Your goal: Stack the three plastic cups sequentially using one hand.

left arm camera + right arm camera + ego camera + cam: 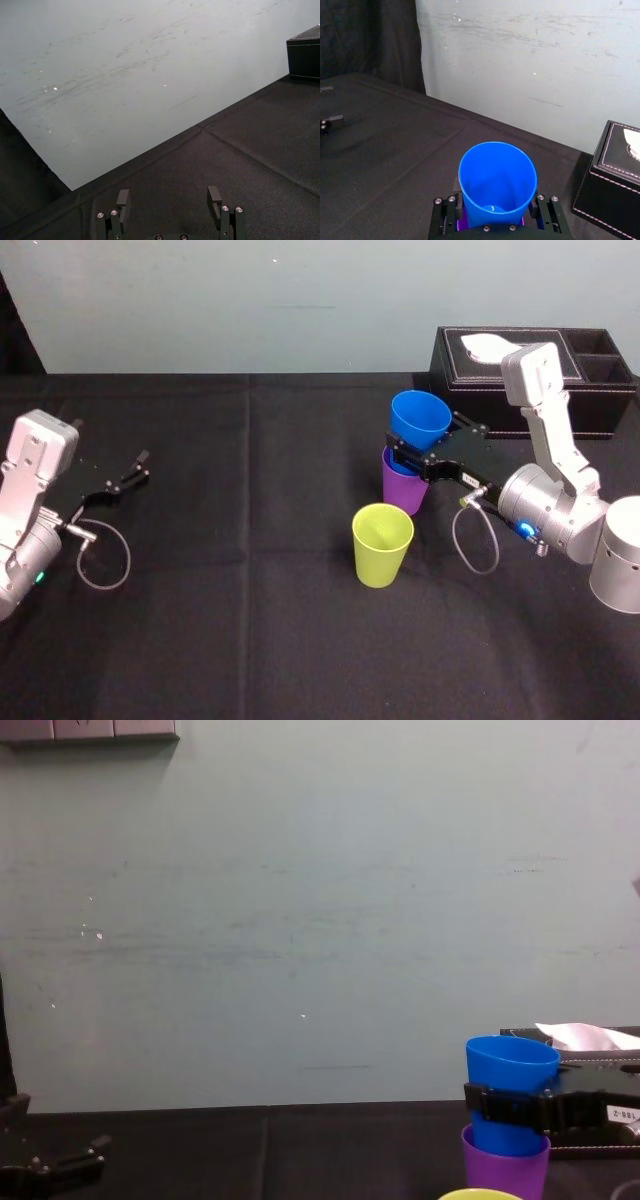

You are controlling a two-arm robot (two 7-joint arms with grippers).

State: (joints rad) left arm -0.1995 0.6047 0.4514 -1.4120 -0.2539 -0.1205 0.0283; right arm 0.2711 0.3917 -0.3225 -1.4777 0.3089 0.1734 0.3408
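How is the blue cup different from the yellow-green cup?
The blue cup is gripped by the right claw; the yellow-green cup has nothing holding it. The blue cup's bottom sits inside the purple cup, while the yellow-green cup stands alone on the black tablecloth. Both are smooth, tapered cups of like size, mouths up. The left claw hangs open at the left.

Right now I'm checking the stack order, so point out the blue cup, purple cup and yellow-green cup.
blue cup (420, 420), head view, inner wall below the rim.
purple cup (404, 492), head view, lower outer wall.
yellow-green cup (382, 560), head view, outer wall below the rim.
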